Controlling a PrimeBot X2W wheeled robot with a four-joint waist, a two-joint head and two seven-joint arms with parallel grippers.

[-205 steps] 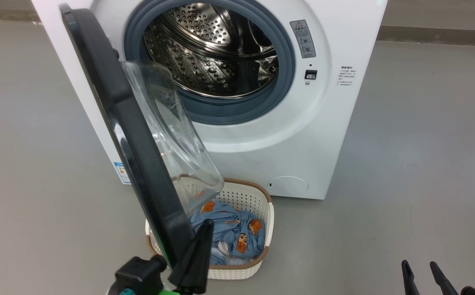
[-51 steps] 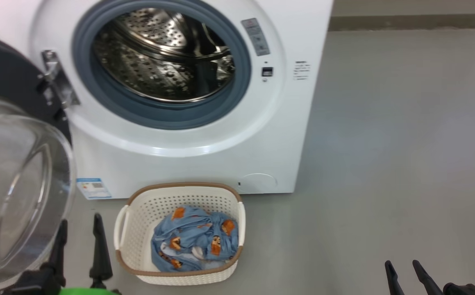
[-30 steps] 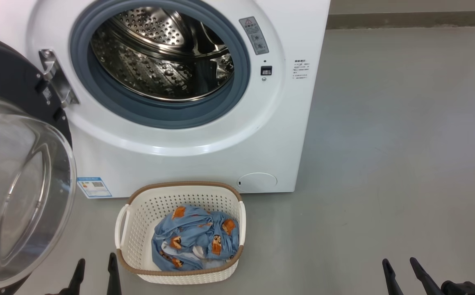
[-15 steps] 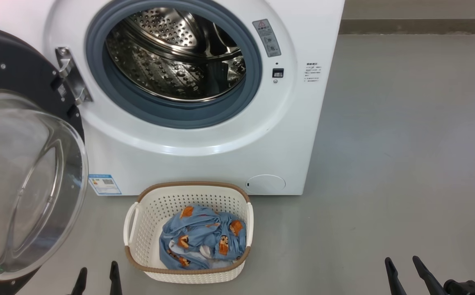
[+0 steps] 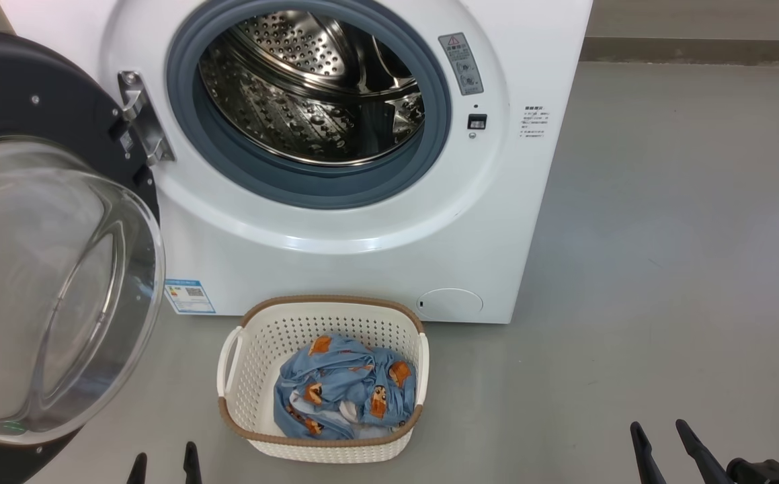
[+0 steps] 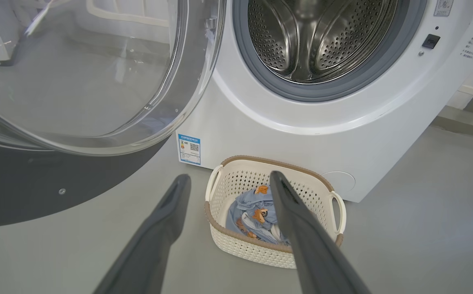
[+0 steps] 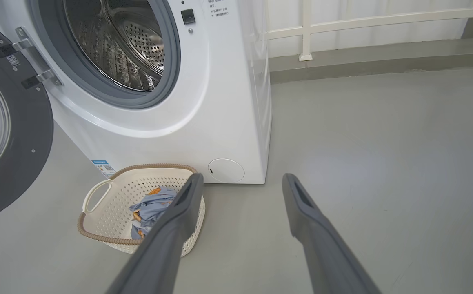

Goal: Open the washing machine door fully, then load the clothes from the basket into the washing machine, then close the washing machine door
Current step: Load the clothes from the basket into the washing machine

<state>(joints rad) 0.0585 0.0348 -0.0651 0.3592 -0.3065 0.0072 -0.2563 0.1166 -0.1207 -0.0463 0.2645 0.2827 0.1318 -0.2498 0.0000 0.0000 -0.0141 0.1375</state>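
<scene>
Grey floor: clothes in basket

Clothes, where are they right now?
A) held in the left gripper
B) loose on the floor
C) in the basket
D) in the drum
C: the clothes lie bunched inside the basket, which stands on the floor in front of the washing machine.

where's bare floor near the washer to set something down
Widest: grey floor right of the big white washing machine and cream perforated basket. Narrower strip between basket and the open round black door. Crowded: before the drum, where the basket sits.
</scene>
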